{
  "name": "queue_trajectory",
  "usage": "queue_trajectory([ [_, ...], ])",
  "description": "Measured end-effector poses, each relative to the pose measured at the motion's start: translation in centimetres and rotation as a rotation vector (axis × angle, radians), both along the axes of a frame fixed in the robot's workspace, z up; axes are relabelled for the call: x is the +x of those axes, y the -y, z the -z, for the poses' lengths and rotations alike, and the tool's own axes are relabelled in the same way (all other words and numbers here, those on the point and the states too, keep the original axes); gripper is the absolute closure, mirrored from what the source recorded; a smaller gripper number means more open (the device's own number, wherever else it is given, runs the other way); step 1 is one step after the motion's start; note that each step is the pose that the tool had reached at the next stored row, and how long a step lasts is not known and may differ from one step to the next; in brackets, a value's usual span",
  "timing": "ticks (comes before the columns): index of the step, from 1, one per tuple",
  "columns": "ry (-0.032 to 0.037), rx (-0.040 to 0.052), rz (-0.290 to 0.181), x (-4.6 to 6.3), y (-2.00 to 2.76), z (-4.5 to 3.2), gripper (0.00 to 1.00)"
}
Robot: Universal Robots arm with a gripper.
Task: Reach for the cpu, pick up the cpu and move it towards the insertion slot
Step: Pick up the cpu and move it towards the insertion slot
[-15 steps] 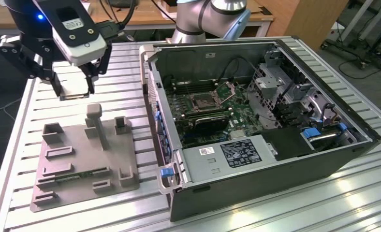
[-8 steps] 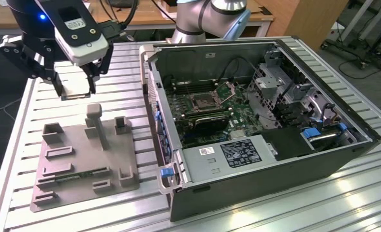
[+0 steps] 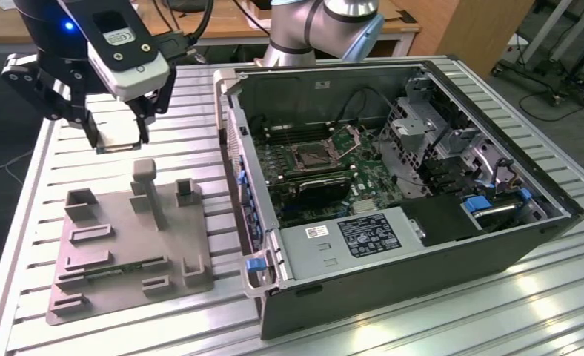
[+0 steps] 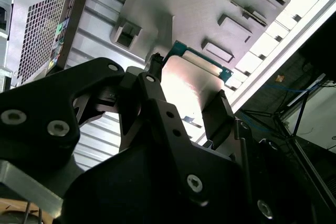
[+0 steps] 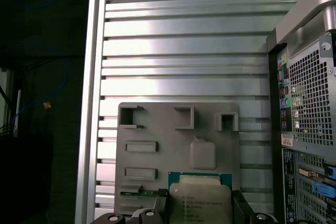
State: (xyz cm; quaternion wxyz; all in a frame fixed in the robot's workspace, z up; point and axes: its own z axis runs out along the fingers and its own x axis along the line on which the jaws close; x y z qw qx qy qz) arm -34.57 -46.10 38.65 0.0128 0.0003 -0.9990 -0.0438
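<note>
End effector point(image 3: 119, 135) hovering at the exterior view's left, above the grey fixture point(image 3: 124, 237) — clamping the cpu point(image 5: 200, 203) by its edges, flat, clear of the fixture. Insertion slot point(image 3: 312, 156) lying well to the right — inside the open computer case point(image 3: 401, 245) on the counter point(image 3: 470, 315).

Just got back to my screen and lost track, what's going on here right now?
The arm's hand is shut on the cpu, gripping it by two opposite edges and holding it in the air above the grey fixture on the slatted table. The insertion slot sits inside the open computer case, to the exterior view's right of the hand, with its lid plate raised. The cpu is not yet over the case.
</note>
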Motion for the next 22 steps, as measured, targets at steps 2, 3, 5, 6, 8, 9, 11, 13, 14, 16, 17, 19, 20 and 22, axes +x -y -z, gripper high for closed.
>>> queue_trajectory([
  [2, -0.0001, 0.0000, 0.000, 0.1, 0.00, 0.00, 0.45],
  [3, -0.0001, 0.0000, 0.000, 0.2, 0.00, 0.00, 0.45],
  [5, -0.0001, 0.0000, 0.000, 0.2, 0.00, 0.00, 0.45],
  [6, -0.0001, 0.0000, 0.000, 0.3, 0.00, 0.00, 0.45],
  [8, 0.0000, 0.0000, 0.000, 0.5, 0.00, 0.00, 0.45],
  [9, 0.0000, 0.0000, 0.000, 0.6, 0.00, 0.00, 0.45],
  [11, -0.0001, 0.0000, 0.000, 0.7, 0.00, -0.01, 0.45],
  [13, 0.0000, 0.0000, 0.000, 0.8, 0.00, 0.00, 0.45],
  [14, -0.0001, 0.0000, 0.000, 0.9, 0.00, 0.00, 0.45],
  [16, 0.0000, 0.0000, 0.000, 1.0, 0.00, 0.00, 0.45],
  [17, 0.0000, 0.0001, 0.000, 1.0, 0.00, 0.00, 0.45],
  [19, 0.0000, 0.0000, 0.000, 1.1, 0.00, 0.00, 0.45],
  [20, -0.0001, 0.0000, 0.000, 1.2, 0.00, 0.00, 0.45],
  [22, -0.0001, 0.0000, 0.000, 1.2, 0.00, 0.00, 0.45],
])
